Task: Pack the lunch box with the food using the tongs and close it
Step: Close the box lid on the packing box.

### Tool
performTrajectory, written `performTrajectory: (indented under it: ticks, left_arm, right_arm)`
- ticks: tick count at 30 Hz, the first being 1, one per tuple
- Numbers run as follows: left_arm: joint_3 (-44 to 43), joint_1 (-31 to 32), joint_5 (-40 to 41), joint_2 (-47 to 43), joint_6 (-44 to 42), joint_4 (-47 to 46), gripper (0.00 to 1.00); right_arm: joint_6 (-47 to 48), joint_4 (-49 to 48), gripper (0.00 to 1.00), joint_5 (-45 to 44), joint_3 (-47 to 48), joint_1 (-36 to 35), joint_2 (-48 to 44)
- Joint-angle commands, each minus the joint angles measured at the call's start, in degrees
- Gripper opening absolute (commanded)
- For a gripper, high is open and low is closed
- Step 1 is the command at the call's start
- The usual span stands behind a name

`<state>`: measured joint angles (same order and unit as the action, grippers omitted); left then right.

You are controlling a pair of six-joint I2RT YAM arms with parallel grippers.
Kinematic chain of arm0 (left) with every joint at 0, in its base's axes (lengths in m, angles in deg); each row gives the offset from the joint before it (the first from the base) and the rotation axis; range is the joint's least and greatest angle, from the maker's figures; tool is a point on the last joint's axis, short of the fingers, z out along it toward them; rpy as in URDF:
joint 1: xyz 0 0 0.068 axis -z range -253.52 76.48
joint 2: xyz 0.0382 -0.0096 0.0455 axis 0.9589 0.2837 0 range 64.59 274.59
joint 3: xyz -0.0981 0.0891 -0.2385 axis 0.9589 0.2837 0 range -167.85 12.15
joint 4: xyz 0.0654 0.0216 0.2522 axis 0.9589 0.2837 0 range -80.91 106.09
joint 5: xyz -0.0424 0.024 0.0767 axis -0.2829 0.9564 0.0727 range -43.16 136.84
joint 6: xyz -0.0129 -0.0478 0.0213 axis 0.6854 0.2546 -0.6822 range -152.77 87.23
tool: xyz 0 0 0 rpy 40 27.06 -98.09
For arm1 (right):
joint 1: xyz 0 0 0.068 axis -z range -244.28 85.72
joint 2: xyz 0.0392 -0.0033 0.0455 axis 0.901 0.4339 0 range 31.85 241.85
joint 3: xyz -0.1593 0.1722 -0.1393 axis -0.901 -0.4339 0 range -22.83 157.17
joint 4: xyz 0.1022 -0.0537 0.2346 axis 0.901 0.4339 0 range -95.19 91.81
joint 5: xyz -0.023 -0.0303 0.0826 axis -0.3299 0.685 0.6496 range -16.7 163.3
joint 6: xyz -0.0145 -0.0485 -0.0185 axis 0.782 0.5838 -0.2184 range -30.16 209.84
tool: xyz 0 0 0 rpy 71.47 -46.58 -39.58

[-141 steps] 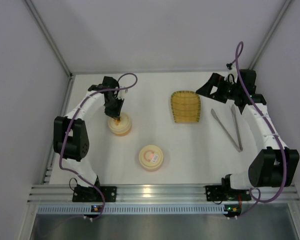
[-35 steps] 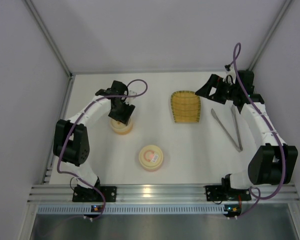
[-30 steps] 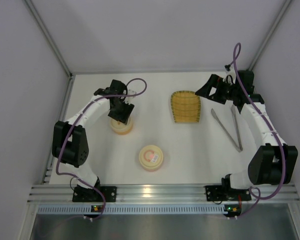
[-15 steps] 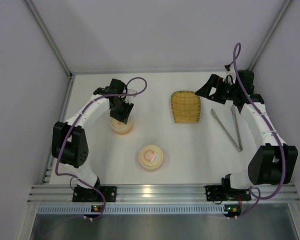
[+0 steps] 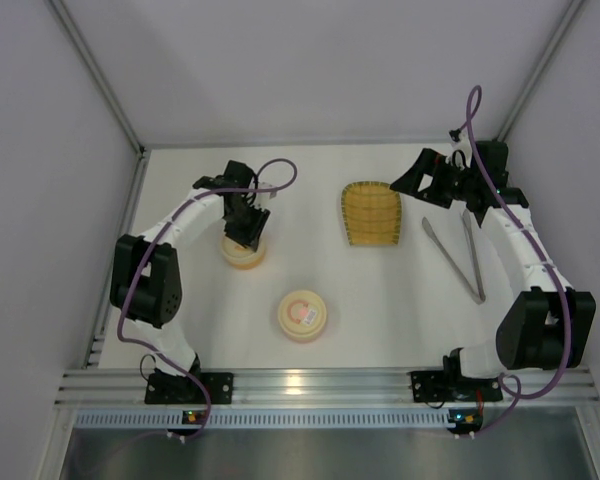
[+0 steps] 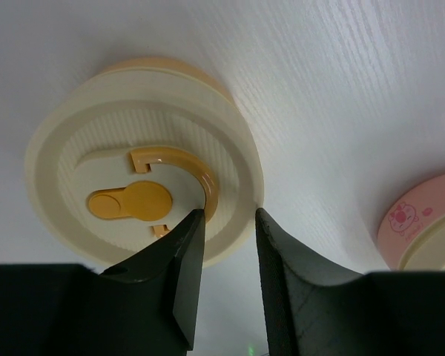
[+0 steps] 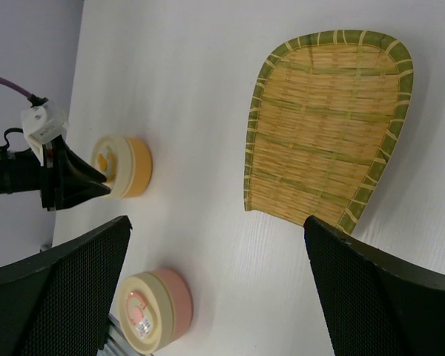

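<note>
Handle (image 6: 196, 172), orange curved plastic, atop cream-lidded lunch box (image 6: 59, 137): we find it at the mouth of our left gripper's (image 6: 226, 219) half-parted jaws; right gripper (image 5: 420, 183) gaping empty, upper right.

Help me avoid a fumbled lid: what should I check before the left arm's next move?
1. Left gripper lined up over the orange handle of the box lid: ok.
2. Jaws shut on the handle: not ok, a gap shows on one side.
3. Right gripper open and away from the left arm: ok.
4. Tongs lying free on the table, untouched: ok.
5. Pink box away from the left arm: ok.
6. Food located: cannot tell, none shows in any view.
</note>
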<state>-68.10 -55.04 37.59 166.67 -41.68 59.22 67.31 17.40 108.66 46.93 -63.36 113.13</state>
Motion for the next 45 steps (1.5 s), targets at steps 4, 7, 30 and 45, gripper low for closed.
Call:
performTrajectory:
  ticks: [4,7,30,45]
  left_arm:
    - [0.27,0.06,-2.52,1.19,0.21,-2.40,0.39]
    - [-0.61,0.07,-1.82,0.49,-0.06,-1.97,0.39]
    - [-6.25,0.24,6.72,1.28,3.54,-0.11,0.34]
    - [8.44,2.26,8.38,6.73,2.05,-6.19,0.43]
  right_arm:
    - [0.90,-2.73,0.99,1.03,1.70,-0.05,0.20]
    - [0.90,-2.64,0.99,1.12,1.70,-0.05,0.20]
    - [1.43,-2.81,0.99,1.03,1.44,-0.14,0.64]
    - [1.52,-2.55,0.99,1.03,1.52,-0.14,0.73]
